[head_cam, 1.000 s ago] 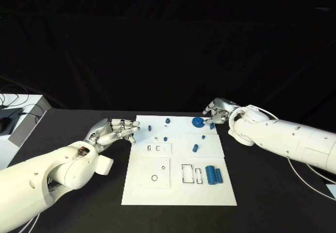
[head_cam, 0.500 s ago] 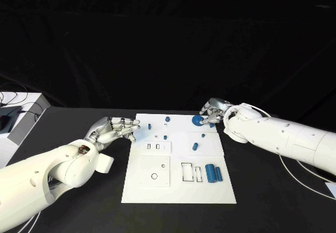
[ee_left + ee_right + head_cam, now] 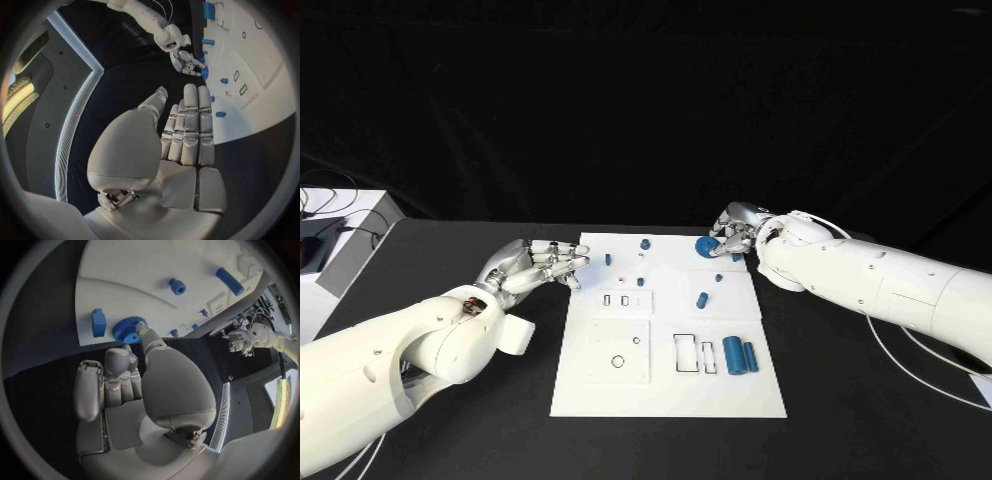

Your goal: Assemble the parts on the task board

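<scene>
The white task board (image 3: 668,390) lies in the middle of the black table. A blue gear (image 3: 705,244) sits at its far right corner. My right hand (image 3: 737,230) touches that gear (image 3: 127,330) with the thumb but has not yet gripped it. A small blue block (image 3: 98,322) stands just beside it. Small blue pegs (image 3: 645,244) are scattered over the far half of the board, and two blue cylinders (image 3: 738,358) lie side by side near the right edge. My left hand (image 3: 538,264) hovers off the board's left edge, fingers (image 3: 190,125) extended and holding nothing.
A white box (image 3: 341,255) with cables sits at the table's left edge. A white cable (image 3: 913,365) trails under my right arm. Black rectangular and round outlines (image 3: 689,357) mark slots on the near half of the board.
My right hand has shifted slightly left and away along the board's far edge, the gear staying in place. My left hand has stayed still.
</scene>
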